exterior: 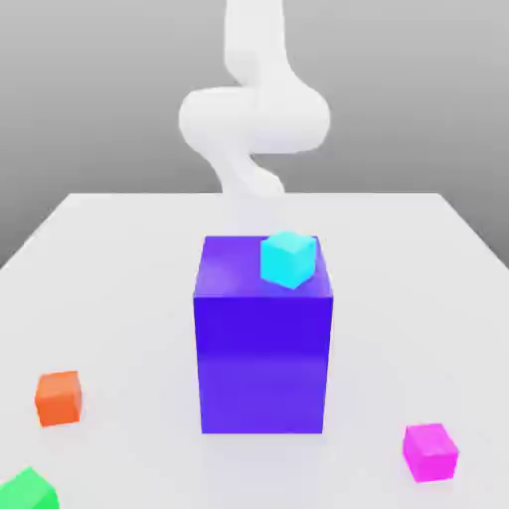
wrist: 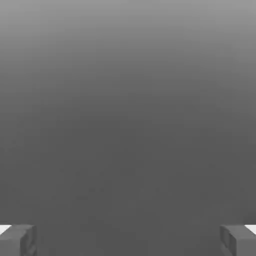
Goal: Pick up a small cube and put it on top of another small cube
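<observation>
I can't make out any writing, label, brand, number or sign anywhere from here; nothing I see carries a single letter or figure that I could read out loud.

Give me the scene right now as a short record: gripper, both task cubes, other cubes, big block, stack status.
gripper: open, nothing between the fingers
magenta cube: on the table, exterior view's right
green cube: on the table, exterior view's left, cut by the frame edge
orange cube: on the table, near green
cyan cube: on top of the blue block
blue block: centre
stack: not made
</observation>
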